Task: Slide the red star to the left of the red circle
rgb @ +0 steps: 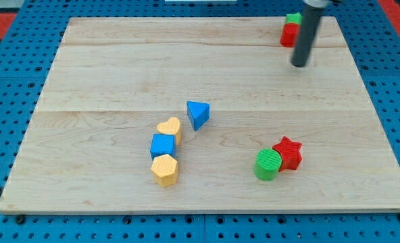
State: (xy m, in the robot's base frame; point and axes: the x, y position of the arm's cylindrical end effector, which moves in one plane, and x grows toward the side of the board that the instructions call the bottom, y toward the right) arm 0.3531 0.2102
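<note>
The red star lies at the view's lower right on the wooden board, touching a green cylinder on its lower left. A red block, probably the red circle, sits at the view's top right, partly hidden behind my rod. A green block sits just above it. My tip rests on the board just below and right of that red block, far above the red star.
A blue triangle lies near the board's middle. Below and left of it, a yellow heart, a blue cube and a yellow hexagon stand in a touching column. Blue pegboard surrounds the board.
</note>
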